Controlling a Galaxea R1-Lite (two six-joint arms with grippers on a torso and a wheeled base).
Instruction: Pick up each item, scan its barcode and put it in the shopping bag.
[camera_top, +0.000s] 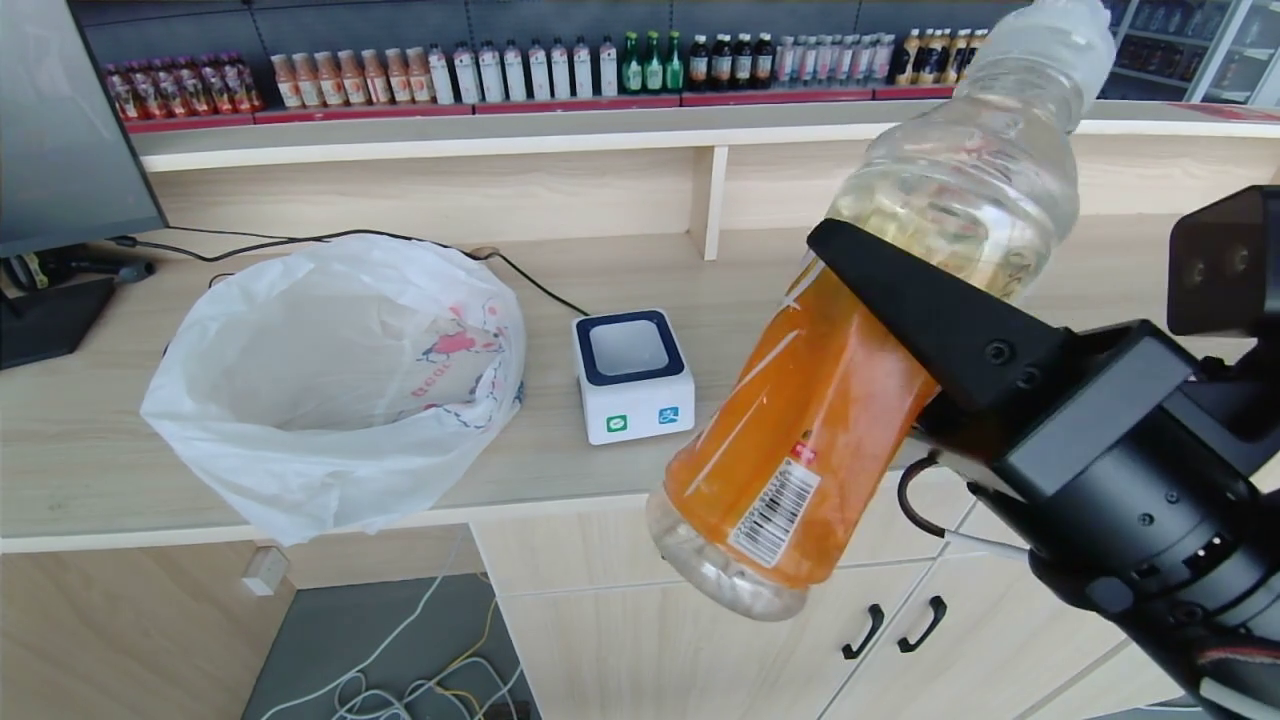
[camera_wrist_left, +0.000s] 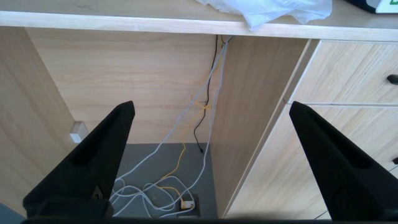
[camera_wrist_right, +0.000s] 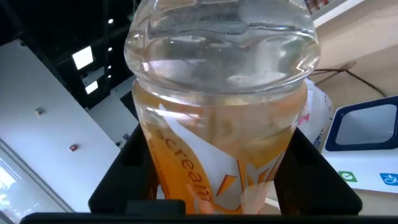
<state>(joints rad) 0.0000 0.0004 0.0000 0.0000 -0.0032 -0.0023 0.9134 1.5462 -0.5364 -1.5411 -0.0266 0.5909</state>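
Above the front edge of the bench (camera_top: 80, 440), toward its right end, the right gripper (camera_top: 860, 280) holds a bottle of orange drink (camera_top: 800, 430) in the air, its jaws clenched across the bottle's middle. The bottle is tilted, with the cap up and away and the base low toward the front. Its barcode (camera_top: 775, 510) sits low on the label and faces up toward the head camera, not the scanner (camera_top: 632, 375). The scanner stands near the middle of the bench with its window facing upward, apart from the bottle. Just beside it, on the left part of the bench, the white shopping bag (camera_top: 330, 380) lies with its mouth open and one fold hanging over the front edge. The left gripper (camera_wrist_left: 211, 168) hangs below the bench's front edge with its jaws released and nothing between them. Picking up looks done, and scanning appears to be the step in hand. The next move probably calls for rolling the bottle so the barcode turns downward, then bringing it over the scanner window. Only after that would the bottle go across to the bag's open mouth.
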